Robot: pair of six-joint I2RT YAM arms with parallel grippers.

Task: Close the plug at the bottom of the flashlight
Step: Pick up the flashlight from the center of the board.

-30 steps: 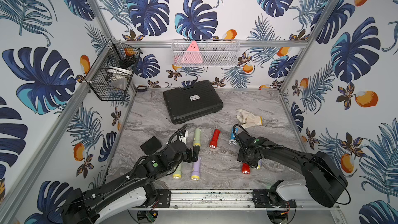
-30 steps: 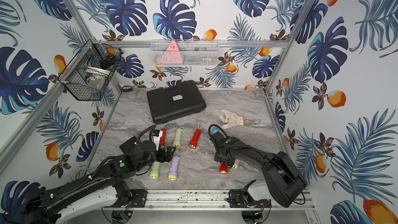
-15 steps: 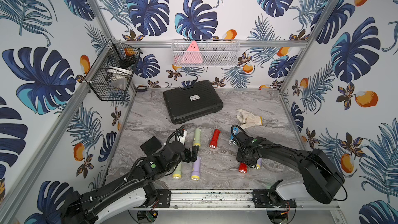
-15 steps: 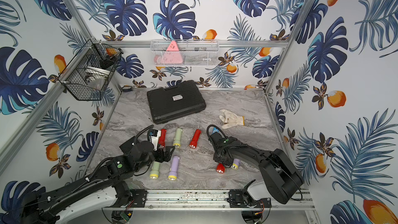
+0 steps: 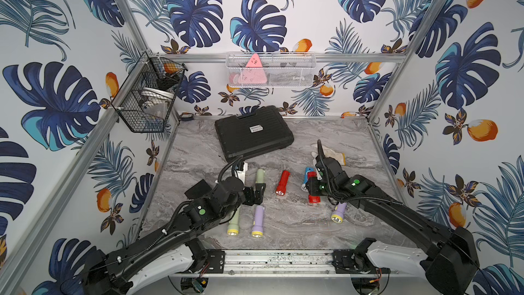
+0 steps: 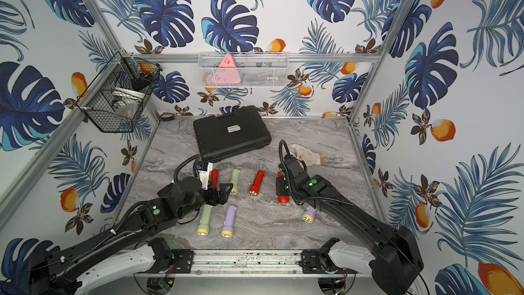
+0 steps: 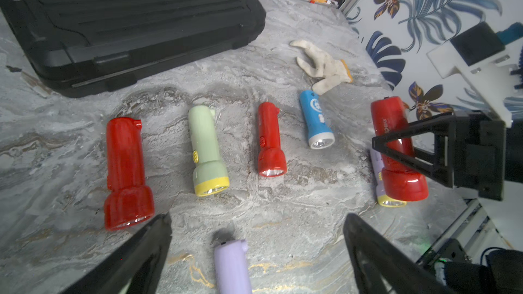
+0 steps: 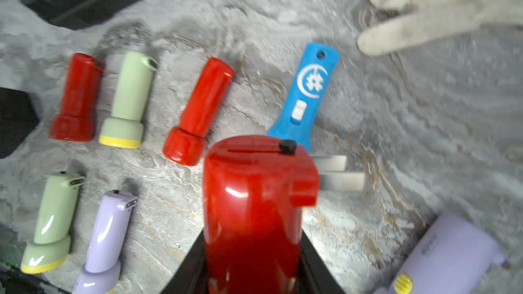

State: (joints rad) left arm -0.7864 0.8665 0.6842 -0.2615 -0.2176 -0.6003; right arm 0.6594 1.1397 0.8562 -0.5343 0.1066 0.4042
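My right gripper (image 8: 252,272) is shut on a red flashlight (image 8: 254,202) and holds it above the marble table, seen in both top views (image 5: 313,195) (image 6: 282,195) and in the left wrist view (image 7: 396,148). At the flashlight's bottom end the plug (image 8: 336,171) sticks out sideways, its two metal prongs showing beside a red hinged piece. The flashlight's head is hidden between the jaws in the right wrist view. My left gripper (image 5: 256,192) (image 7: 257,219) stands open and empty over the tail of a purple flashlight (image 7: 230,264), well left of the held one.
Several other flashlights lie in rows on the table: red, red (image 5: 283,183), blue (image 5: 307,173), green (image 5: 259,175), green (image 5: 234,221), purple (image 5: 258,221), and purple (image 5: 338,212) under my right arm. A black case (image 5: 252,131) lies behind, a white glove (image 5: 333,154) at back right.
My right gripper closed on the red flashlight and carried it up and away from the front edge, toward the blue one. The left arm has hardly moved.
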